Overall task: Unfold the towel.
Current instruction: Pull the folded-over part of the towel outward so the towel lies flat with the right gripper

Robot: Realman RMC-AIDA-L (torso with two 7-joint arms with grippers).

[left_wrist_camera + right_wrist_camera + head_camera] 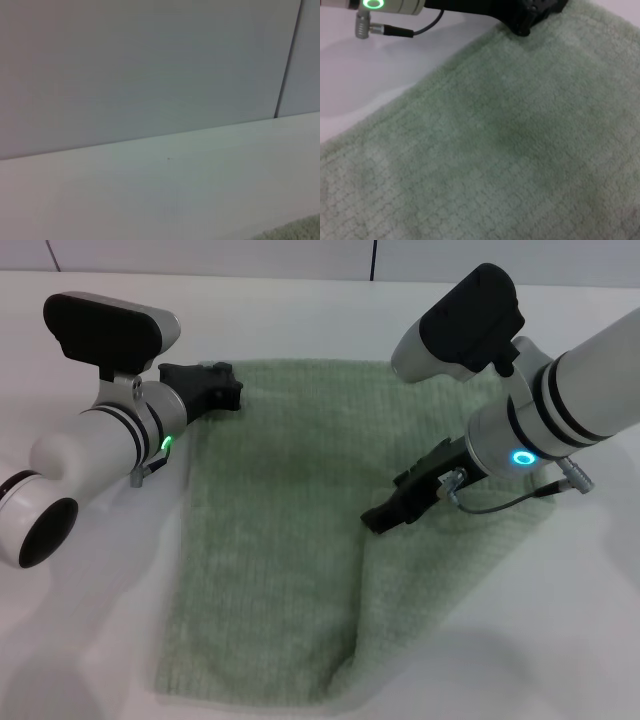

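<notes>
The towel (280,540) is being spread in the opening step, its far corner seemingly being pinched by the left gripper (222,390); the right gripper (385,515), its finger state unreadable, is being held just above a fold below it; an outward pull is being called for next.

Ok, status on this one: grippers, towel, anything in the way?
Left gripper at towel's far left corner. Right gripper low over its right half. Towel flat on table, one fold showing. Nothing blocking.

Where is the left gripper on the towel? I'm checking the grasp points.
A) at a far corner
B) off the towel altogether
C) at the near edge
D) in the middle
A: in the head view the left gripper sits at the far left corner of the towel, while the right gripper is over its right part.
</notes>
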